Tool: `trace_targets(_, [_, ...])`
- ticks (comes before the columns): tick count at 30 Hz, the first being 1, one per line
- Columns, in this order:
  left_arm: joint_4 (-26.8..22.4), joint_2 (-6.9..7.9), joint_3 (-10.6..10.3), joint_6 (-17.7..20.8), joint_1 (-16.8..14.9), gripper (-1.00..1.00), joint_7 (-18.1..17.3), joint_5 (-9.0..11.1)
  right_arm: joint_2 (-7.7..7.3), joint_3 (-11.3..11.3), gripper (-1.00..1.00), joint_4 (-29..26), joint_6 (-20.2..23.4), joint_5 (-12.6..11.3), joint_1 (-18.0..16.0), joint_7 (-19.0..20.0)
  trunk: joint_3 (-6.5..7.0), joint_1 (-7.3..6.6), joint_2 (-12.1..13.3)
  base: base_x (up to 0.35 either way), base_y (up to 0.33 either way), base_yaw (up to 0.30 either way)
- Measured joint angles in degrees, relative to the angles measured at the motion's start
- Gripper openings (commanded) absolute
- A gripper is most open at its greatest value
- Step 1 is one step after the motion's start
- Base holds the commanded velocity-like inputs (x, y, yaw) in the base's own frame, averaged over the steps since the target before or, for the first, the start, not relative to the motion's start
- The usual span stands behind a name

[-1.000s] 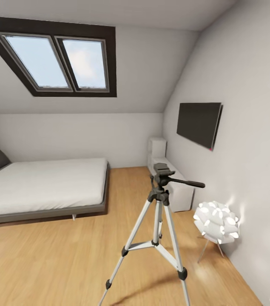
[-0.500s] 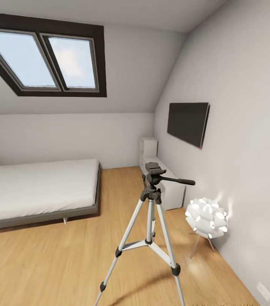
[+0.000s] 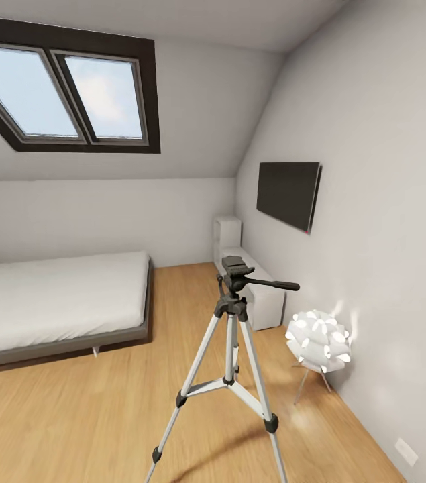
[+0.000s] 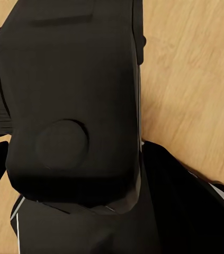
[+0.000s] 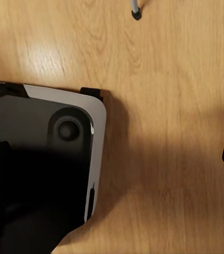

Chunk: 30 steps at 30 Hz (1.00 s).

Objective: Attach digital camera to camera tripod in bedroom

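The tall camera tripod with thin silver metal legs, black joints and a long-handled black head is standing nearest on the light wood plank floor. Just beyond, by the right wall, a white petalled ball lamp is glowing on slim legs. Farther left a low grey-framed bed with a smooth white mattress is lying under the dark-framed skylight. A flat black wall screen is hanging above a white cabinet. I cannot tell how either pincer is standing.

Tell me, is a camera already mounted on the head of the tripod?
No, in the head view the black head of the camera tripod is bare, with nothing mounted on it.
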Motion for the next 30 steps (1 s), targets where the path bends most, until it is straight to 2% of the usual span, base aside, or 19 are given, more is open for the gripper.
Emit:
trace_targets(7, [0.0, 0.00, 0.0, 0.0, 0.0, -1.00, 0.0, 0.0, -0.09, 0.1, 1.00, 0.0, 0.1, 0.2, 0.0, 0.0, 0.00, 0.00, 0.0, 0.000, -0.021, -0.002])
trace_targets(21, [0.0, 0.00, 0.0, 0.0, 0.0, -1.00, 0.0, 0.0, 0.01, 0.1, 1.00, 0.0, 0.0, 0.2, 0.0, 0.0, 0.00, 0.00, 0.0, 0.000, -0.238, 0.000])
trace_targets(30, [0.0, 0.07, 0.0, 0.0, 0.0, -1.00, 0.0, 0.0, 0.02, 0.1, 1.00, 0.0, 0.0, 0.2, 0.0, 0.0, 0.00, 0.00, 0.0, 0.000, -0.060, 0.000])
